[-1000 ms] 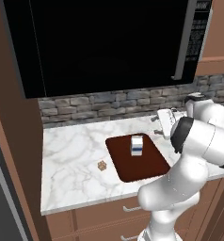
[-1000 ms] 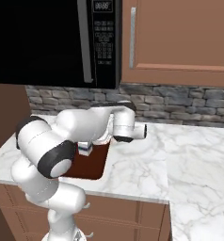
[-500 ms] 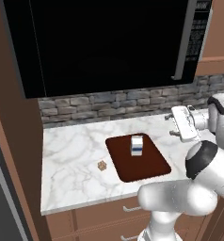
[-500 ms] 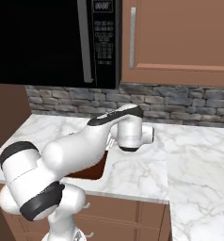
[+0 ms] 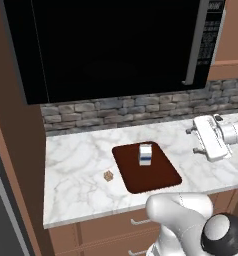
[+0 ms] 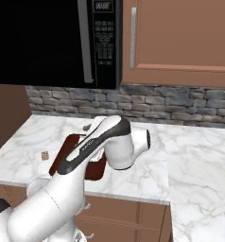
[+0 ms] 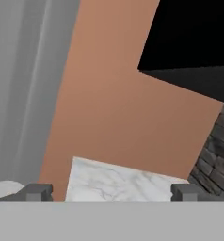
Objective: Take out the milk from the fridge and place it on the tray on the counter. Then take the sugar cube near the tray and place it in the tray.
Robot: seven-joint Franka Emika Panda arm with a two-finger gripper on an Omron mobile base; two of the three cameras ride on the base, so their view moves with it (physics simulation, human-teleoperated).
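Note:
The milk [image 5: 145, 154] stands upright on the reddish-brown tray [image 5: 156, 175], toward its far side. The tan sugar cube [image 5: 108, 175] lies on the marble counter [image 5: 76, 170] just left of the tray. My gripper [image 5: 192, 140] hovers above the counter well right of the tray, open and empty, its fingers pointing left. In the hand view the gripper [image 7: 111, 192] has its fingertips [image 7: 38, 192] wide apart, with nothing between them. From the right, my arm hides the milk and most of the tray [image 6: 62, 151], while the sugar cube [image 6: 44, 155] shows left of it.
A big black microwave [image 5: 111, 45] hangs over the counter, above a stone backsplash [image 5: 116, 107]. A brown side panel [image 7: 114, 108] and the grey fridge wall [image 7: 20, 70] lie ahead of the hand. Wooden drawers [image 5: 106, 232] sit below the counter edge.
The arm has swung right, carrying the open hand from beside the tray out over the right part of the counter. The milk and sugar cube have stayed put.

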